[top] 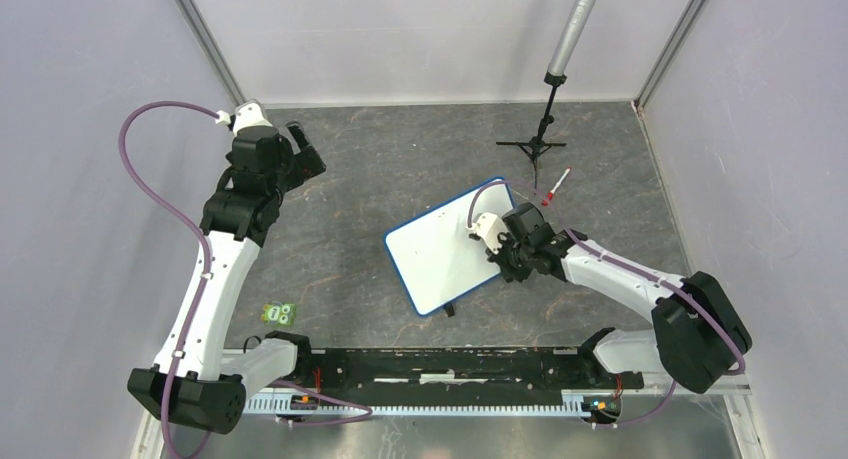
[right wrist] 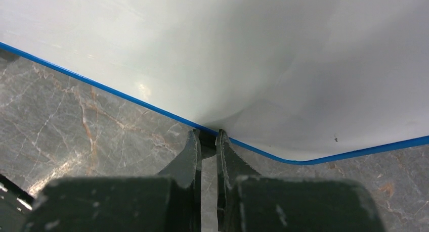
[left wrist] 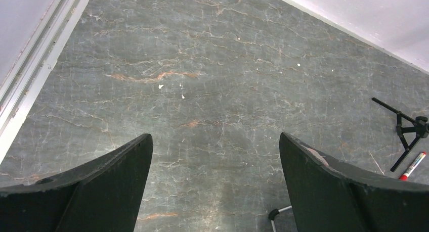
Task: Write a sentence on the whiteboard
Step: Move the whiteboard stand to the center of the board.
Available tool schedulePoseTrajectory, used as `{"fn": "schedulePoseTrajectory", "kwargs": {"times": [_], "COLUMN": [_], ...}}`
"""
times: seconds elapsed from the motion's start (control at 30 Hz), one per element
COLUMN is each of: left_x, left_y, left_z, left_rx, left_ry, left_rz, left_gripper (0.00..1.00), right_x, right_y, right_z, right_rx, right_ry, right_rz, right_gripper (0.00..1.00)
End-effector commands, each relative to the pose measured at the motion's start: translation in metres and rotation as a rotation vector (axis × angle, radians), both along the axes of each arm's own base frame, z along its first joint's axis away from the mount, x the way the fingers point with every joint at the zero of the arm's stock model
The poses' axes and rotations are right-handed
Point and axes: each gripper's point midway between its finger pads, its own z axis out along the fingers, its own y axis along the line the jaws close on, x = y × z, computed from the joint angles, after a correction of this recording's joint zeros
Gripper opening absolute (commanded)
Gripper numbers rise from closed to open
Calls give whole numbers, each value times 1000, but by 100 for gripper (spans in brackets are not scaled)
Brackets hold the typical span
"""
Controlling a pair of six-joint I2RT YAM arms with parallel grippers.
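Nearest, a black rail (top: 450, 367) runs along the front edge between the two arm bases, and a small green item (top: 280, 312) lies on the grey marbled surface (top: 370, 189) just beyond its left end. From the right base the right arm reaches inward and leftward to the middle of the surface, where the whiteboard (top: 440, 254) sits turned at an angle, one black foot showing under its near corner. The right pincer (top: 503, 264) meets the board at its right near edge, close to a rounded corner. In the right wrist view its fingers (right wrist: 189, 156) are drawn narrow, almost together, with the blue rim and a small dark piece pinched between the tips, so the right pincer (right wrist: 207, 141) is gripping the whiteboard (right wrist: 227, 50) by its edge. The board's face is plain white in both views. Just beyond the board's far corner lies a red and white marker (top: 556, 186), apart from the board, and past it stands a small black tripod stand (top: 538, 144) carrying a grey pole. Farthest, at the back left, the left pincer (top: 305, 149) hangs above the surface, well apart from the board. The left wrist view shows the left pincer (left wrist: 215, 138) spread wide and holding nothing, with the marker (left wrist: 412, 165) and the tripod stand (left wrist: 407, 131) at its right edge.
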Motion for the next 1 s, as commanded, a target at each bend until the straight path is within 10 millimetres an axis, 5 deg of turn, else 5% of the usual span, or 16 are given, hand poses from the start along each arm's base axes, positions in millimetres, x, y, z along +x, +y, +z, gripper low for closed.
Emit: {"fn": "schedulePoseTrajectory", "kwargs": {"times": [0.0, 0.2, 0.53, 0.8, 0.97], "left_x": [5, 7, 5, 6, 6], "left_y": [-1, -1, 0, -17, -38], "left_z": [6, 6, 8, 5, 1], "left_rx": [-8, -10, -7, -28, -35], "left_ry": [-30, -29, -33, -15, 13], "left_rz": [-5, -6, -3, -104, -242], "left_gripper": [100, 100, 100, 100, 100], "right_x": [-38, -53, -71, -65, -59], "right_y": [-17, -1, 22, 31, 34], "right_z": [-8, -4, 4, 36, 69], "right_rx": [-79, -29, 51, 120, 181], "right_ry": [138, 196, 281, 182, 66], "right_rz": [76, 143, 184, 239, 303], "right_gripper": [8, 41, 50, 66, 96]}}
